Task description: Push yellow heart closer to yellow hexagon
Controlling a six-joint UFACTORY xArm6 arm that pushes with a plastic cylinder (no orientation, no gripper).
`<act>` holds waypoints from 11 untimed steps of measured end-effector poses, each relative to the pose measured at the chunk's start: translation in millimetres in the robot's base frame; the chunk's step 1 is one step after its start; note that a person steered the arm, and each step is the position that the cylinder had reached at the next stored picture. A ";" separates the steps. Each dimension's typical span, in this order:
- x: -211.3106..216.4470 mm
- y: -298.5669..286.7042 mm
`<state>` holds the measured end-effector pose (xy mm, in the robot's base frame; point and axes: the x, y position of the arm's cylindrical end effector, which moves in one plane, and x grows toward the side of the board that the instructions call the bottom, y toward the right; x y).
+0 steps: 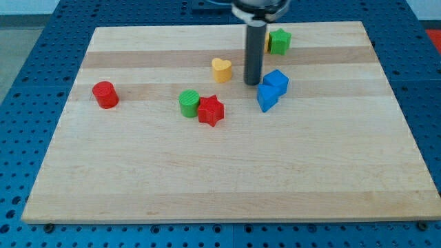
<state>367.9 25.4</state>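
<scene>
My tip [253,83] rests on the wooden surface [227,179]; the arm ends in a bare rod with no claw, so no grasp can be told. The yellow heart [221,69] lies just to the tip's left in the view. Two blue blocks [272,89] touch each other just right of the tip. Above the tip, a green star [280,41] sits beside a yellow block mostly hidden behind the rod. Left of and below the heart, a green cylinder [189,103] touches a red star [211,110]. A red cylinder [105,94] stands far left of it.
</scene>
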 end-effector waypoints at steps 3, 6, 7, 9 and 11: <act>-25.5 -36.4; -57.6 -45.5; -47.3 -74.5; -69.9 -93.6; -91.6 -72.8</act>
